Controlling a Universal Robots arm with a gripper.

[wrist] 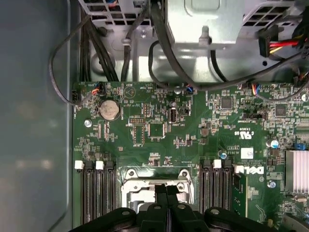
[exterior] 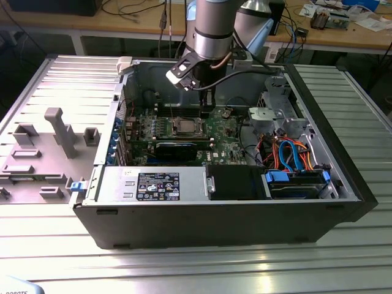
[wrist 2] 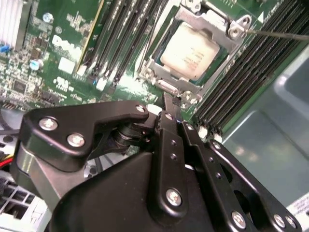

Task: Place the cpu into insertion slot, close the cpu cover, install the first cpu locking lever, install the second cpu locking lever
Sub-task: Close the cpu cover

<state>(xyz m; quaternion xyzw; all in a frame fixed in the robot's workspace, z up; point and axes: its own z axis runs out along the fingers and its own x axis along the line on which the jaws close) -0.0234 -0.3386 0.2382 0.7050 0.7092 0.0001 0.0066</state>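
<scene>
Second wrist view: pale silver cpu [wrist 2: 193, 51]

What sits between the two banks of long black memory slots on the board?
The cpu, framed by the cpu cover, in the second wrist view.

Silver-grey cylindrical arm [exterior: 211, 33] with a trailing black cable [exterior: 257, 72], ending in a matte black gripper [wrist 2: 174, 102] of linkage plates fastened by silver screws [wrist 2: 174, 196].

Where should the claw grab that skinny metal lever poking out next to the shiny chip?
Probably the free end of the lever, out over the black memory slots, coming from above. It's a thin straight rod starting by the cpu cover, so the claw should pinch across it.
</scene>
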